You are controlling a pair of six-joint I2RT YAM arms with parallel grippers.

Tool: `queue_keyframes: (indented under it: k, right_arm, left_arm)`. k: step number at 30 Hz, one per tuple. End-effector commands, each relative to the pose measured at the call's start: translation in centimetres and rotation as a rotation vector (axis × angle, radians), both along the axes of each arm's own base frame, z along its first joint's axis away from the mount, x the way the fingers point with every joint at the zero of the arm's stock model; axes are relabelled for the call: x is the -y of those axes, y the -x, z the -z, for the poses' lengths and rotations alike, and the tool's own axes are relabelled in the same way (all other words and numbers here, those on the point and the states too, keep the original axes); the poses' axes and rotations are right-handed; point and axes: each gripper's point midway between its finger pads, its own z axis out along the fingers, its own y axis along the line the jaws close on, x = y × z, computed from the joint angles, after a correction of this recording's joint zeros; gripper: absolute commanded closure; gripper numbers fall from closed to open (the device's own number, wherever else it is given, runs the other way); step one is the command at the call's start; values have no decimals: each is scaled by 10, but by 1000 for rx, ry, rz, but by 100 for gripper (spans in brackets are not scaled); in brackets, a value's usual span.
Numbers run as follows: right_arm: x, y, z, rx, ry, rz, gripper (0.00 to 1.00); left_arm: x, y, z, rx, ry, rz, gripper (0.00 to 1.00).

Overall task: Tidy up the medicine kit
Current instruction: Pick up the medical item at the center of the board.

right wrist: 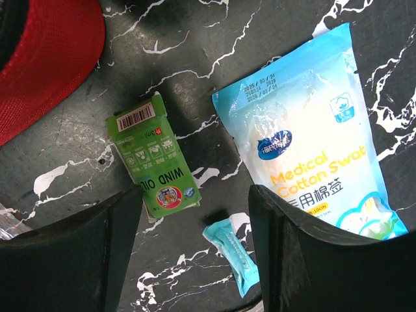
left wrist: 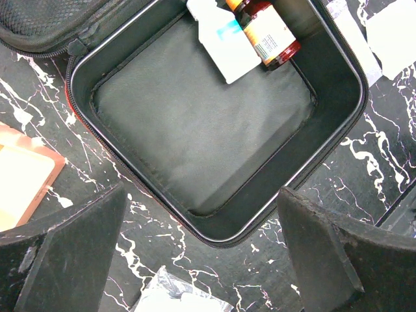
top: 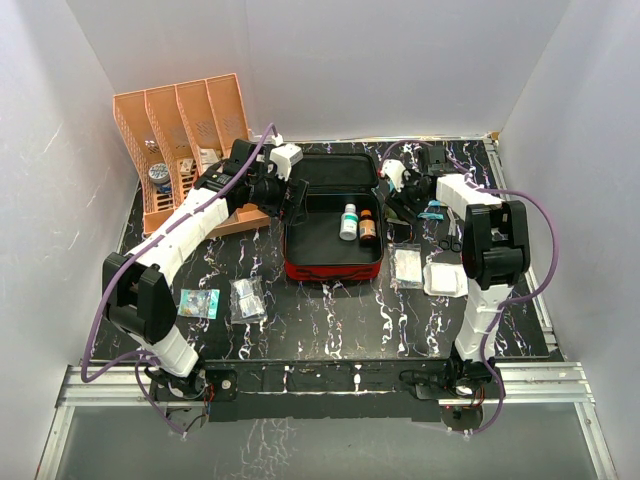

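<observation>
Centrally, the medicine kit lies open on the black marbled table. Its lid is laid back on the far side and its black-lined tray faces up. Inside the kit, near its right wall, a white bottle and a brown bottle lie side by side.

The left gripper hangs over the kit's left rim, its fingers spread wide with nothing between them. The right gripper hovers just off the kit's far right corner, its fingers moderately apart and gripping nothing. Beneath it on the table lie three items:
- a green box marked Wind Oil, the nearest of the three to the kit
- a blue bag of cotton swabs
- a small teal packet

To the right of the kit's near right corner rest a flat white pack and, farther from the kit, a white pad. To the left of the kit's near left corner lie a clear packet and, farther out, a teal-printed packet. An orange slotted rack stands off the kit's far left corner.
</observation>
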Motion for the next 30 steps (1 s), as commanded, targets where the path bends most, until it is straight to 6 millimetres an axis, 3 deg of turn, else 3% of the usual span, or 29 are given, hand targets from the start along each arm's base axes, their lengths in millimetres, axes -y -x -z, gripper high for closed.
queue_keyframes:
  k: [1, 3, 4, 5, 6, 20, 23, 27, 30]
  right_arm:
    - [-2, -17, -14, 68, -3, -29, 35]
    - [-2, -18, -16, 73, -3, -29, 35]
    - [-11, -32, -27, 97, -117, 106, 28]
    - [-32, -6, -20, 51, -131, -160, 36]
    - [-35, -2, -19, 47, -138, -194, 37]
    - [-36, 3, 9, -16, -151, -191, 39]
    - [-35, 4, 14, -24, -147, -169, 46]
    - [-30, 2, 14, -26, -148, -131, 73]
    - [-28, 3, 11, -25, -151, -121, 79]
  left_arm:
    - [-2, 4, -18, 38, 27, 12, 1]
    - [-1, 3, -17, 36, 28, 11, 1]
    - [-1, 4, -16, 33, 28, 13, 1]
    - [-1, 3, -16, 31, 28, 13, 1]
    - [-1, 3, -15, 29, 28, 13, 1]
    - [-1, 1, -15, 30, 26, 12, 1]
    - [-1, 2, -16, 30, 29, 11, 1]
    - [-2, 1, -16, 32, 29, 9, 1]
    - [-2, 2, -16, 30, 30, 11, 1]
